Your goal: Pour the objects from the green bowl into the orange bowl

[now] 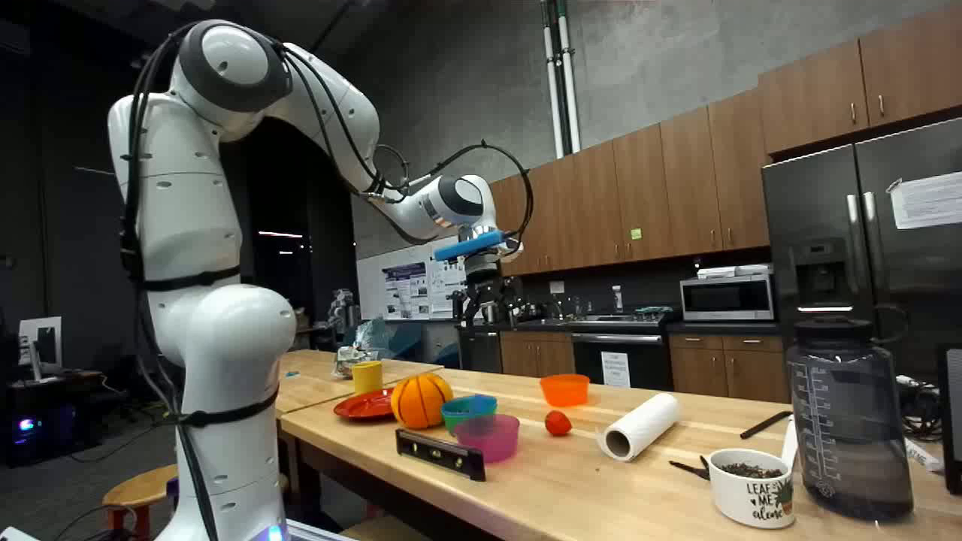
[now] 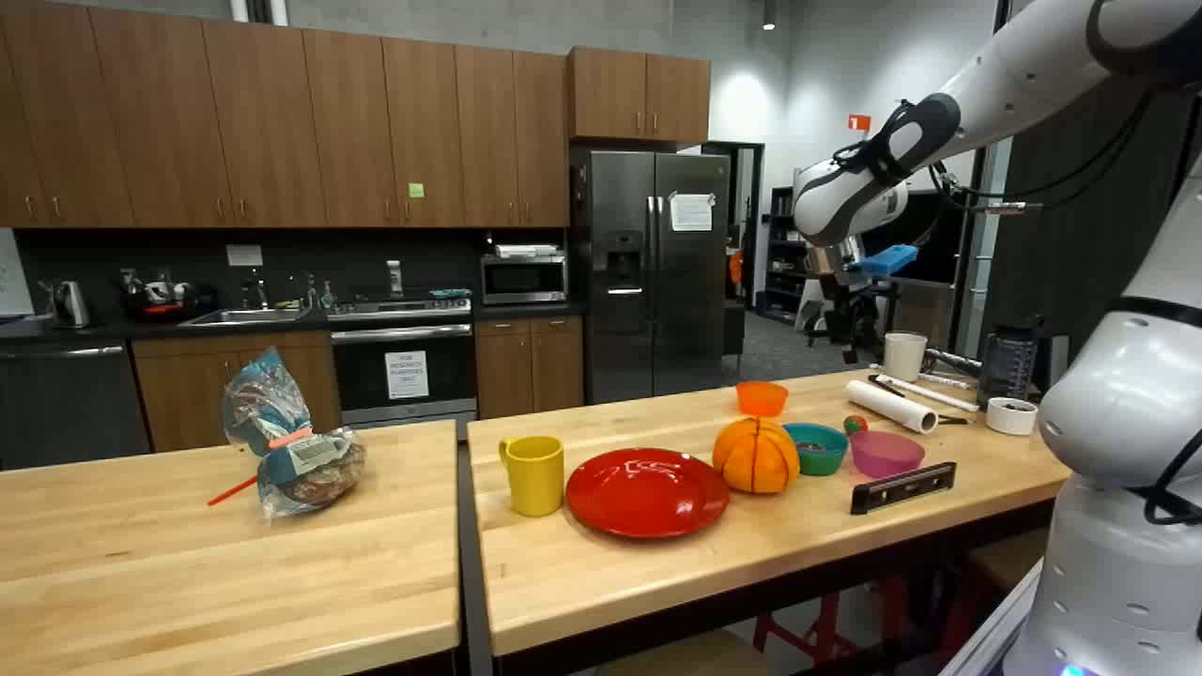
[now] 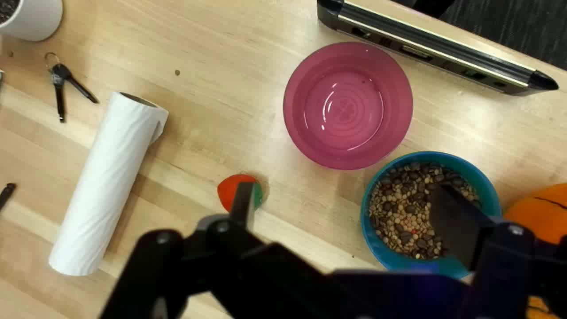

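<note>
Gripper (image 3: 343, 195) being held wide above table (image 3: 208, 106). Green bowl (image 3: 485, 190) with small pieces (image 3: 401, 208) being seen below gripper. Orange bowl (image 1: 565, 392) being seen lower than gripper in both exterior views.

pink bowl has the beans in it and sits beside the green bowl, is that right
Not quite: in the wrist view, the beans are in the green bowl, not the pink bowl. The two bowls do sit beside each other.
</note>
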{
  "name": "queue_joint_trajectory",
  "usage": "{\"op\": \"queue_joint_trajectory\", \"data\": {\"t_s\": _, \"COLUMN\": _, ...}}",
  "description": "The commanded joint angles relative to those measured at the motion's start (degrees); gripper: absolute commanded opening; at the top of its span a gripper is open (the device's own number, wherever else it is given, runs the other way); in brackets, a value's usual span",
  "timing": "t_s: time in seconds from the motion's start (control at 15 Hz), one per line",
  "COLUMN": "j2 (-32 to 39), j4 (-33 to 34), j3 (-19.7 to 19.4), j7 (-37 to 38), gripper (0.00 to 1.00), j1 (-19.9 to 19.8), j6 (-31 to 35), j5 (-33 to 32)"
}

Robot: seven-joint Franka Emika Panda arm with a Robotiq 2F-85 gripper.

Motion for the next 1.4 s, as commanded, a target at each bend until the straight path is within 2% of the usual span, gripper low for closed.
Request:
{"op": "queue_joint_trajectory", "data": {"t_s": 0.0, "j2": 0.01, "j4": 0.13, "j3": 0.04, "j7": -0.02, "gripper": 1.00, "j1": -0.02, "j6": -0.17, "j5": 0.04}}
{"op": "queue_joint_trajectory", "data": {"t_s": 0.53, "j2": 3.04, "j4": -1.67, "j3": -2.10, "j7": -2.37, "gripper": 1.00, "j1": -0.77, "j6": 8.75, "j5": 4.71}}
{"op": "queue_joint_trajectory", "data": {"t_s": 1.33, "j2": 11.31, "j4": -3.48, "j3": -3.23, "j7": -14.29, "gripper": 1.00, "j1": -1.43, "j6": 17.94, "j5": 18.18}}
